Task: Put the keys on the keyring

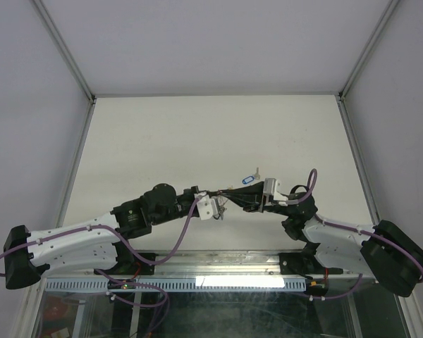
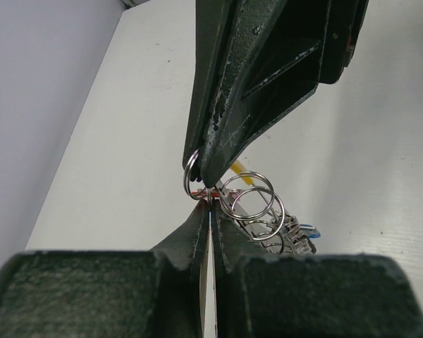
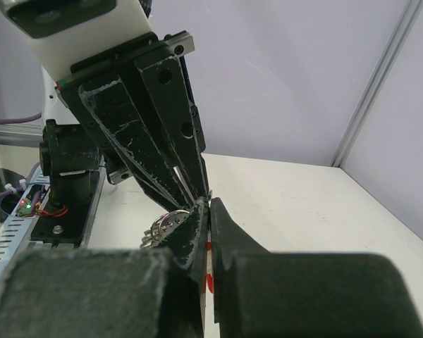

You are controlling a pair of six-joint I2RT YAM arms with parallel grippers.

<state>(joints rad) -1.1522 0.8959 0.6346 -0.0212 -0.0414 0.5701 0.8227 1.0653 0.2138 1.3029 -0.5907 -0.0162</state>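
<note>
My two grippers meet tip to tip above the table's near middle. The left gripper (image 1: 228,201) (image 2: 210,201) is shut on a thin silvery bit of a split ring, and a bit of red sits beside its tips. The right gripper (image 1: 238,197) (image 3: 209,204) is shut, and a silvery ring pokes out at its tip. Several small split rings (image 2: 257,208) and keys with a blue tag (image 2: 310,229) (image 1: 248,177) hang beside it. Red (image 3: 210,248) shows through the right jaws' gap. The rest of the keyring is in view.
The white table (image 1: 197,134) is boxed in by pale walls and aluminium posts (image 1: 67,49). A metal rail (image 1: 218,282) runs along the near edge between the arm bases. The left arm's purple cable (image 1: 183,232) loops under its wrist.
</note>
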